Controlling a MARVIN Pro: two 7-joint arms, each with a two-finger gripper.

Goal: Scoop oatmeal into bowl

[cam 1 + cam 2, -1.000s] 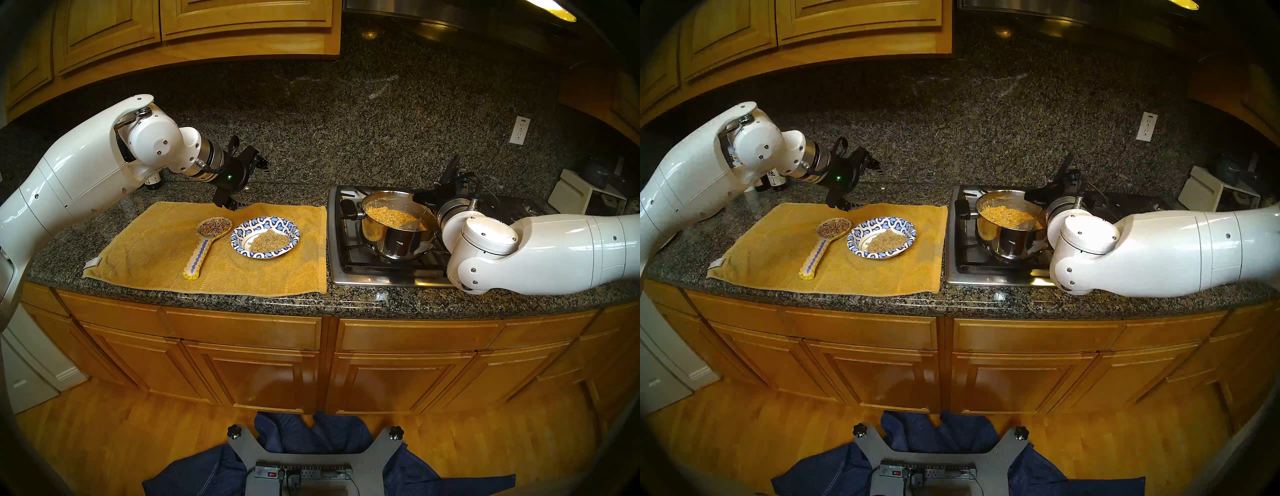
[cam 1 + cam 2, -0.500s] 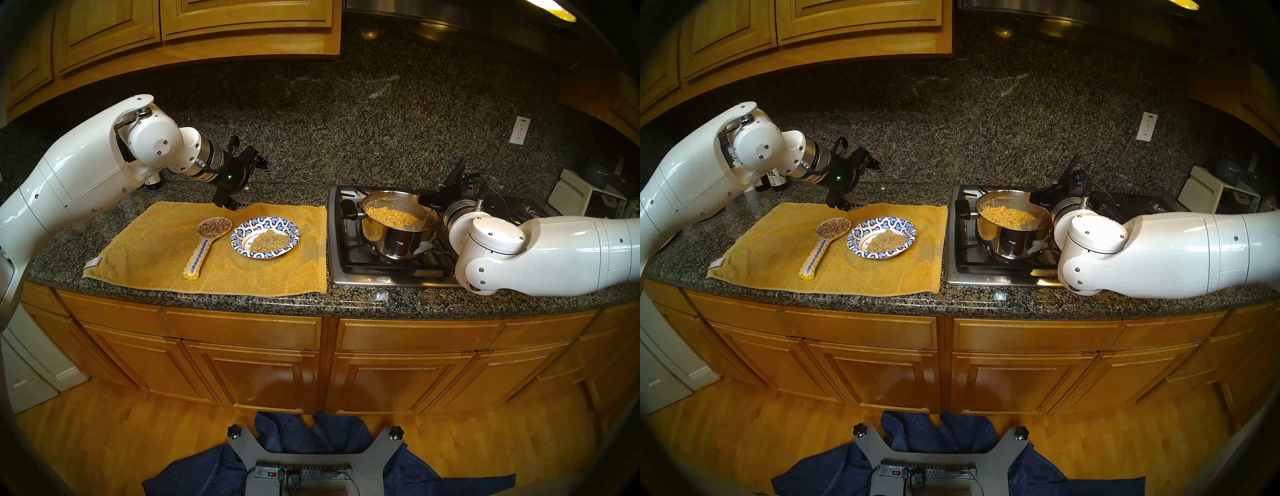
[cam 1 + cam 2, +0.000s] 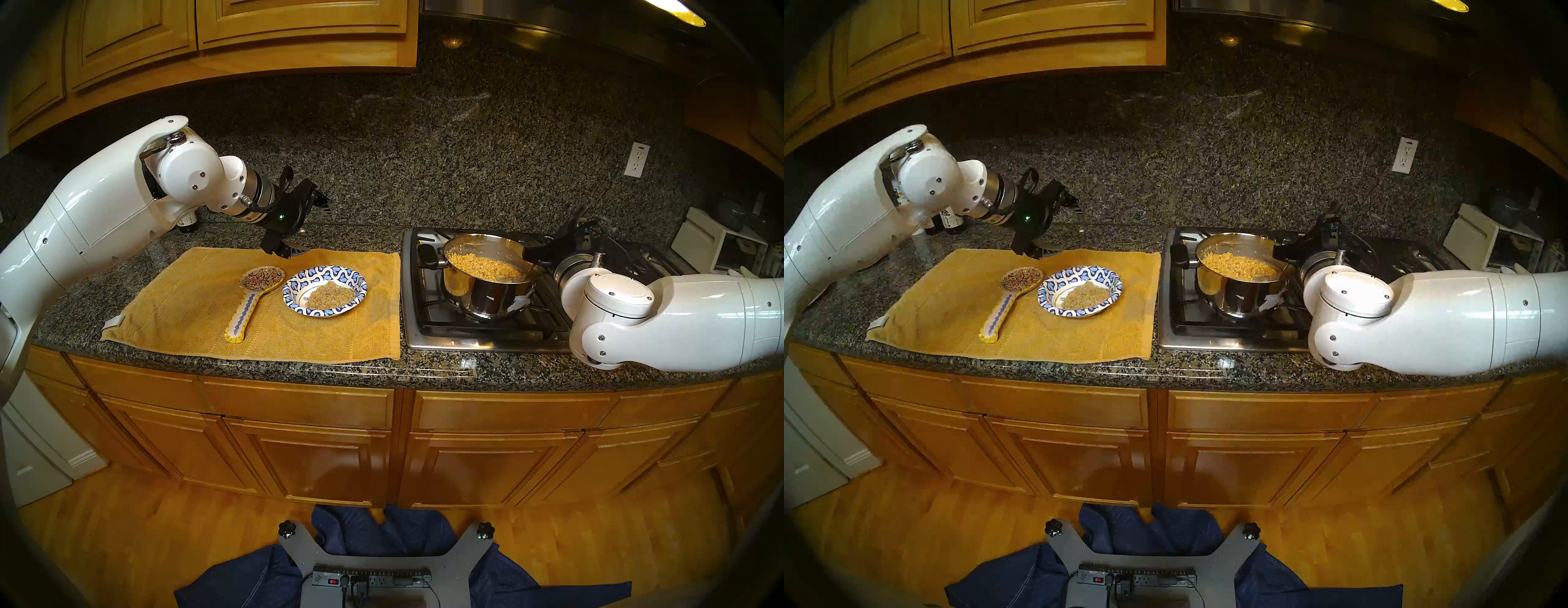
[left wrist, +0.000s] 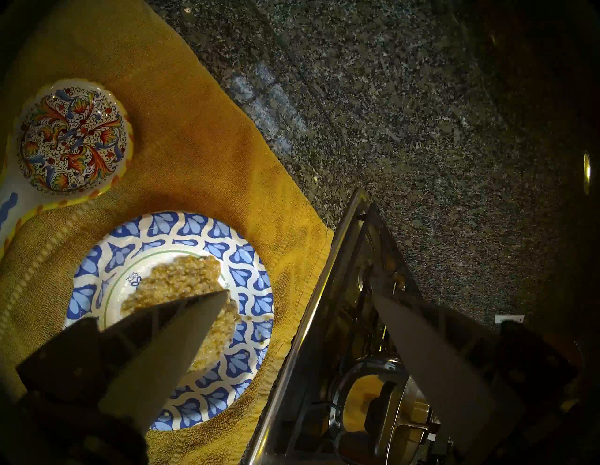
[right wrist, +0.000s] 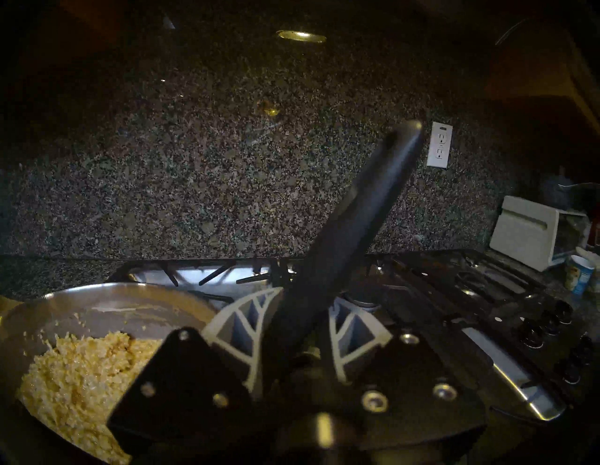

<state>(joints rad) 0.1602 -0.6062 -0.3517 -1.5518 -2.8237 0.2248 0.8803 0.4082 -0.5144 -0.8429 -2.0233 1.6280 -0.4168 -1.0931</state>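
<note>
Right end effector (image 3: 529,254) drew back beside the pot (image 3: 471,295); whether it still pinched the spoon handle (image 5: 357,211) was unclear. Left end effector (image 4: 300,294) spread; bowl (image 3: 326,271) held oatmeal (image 3: 330,295).

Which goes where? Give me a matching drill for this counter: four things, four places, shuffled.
Things:
1. bowl
2. pot
3. spoon rest
4. outlet

Places:
A. on the stove
B. on the towel, holding oatmeal
C. on the back wall
D. on the towel, empty, left of the bowl

Pairs: 1-B, 2-A, 3-D, 4-C
</note>
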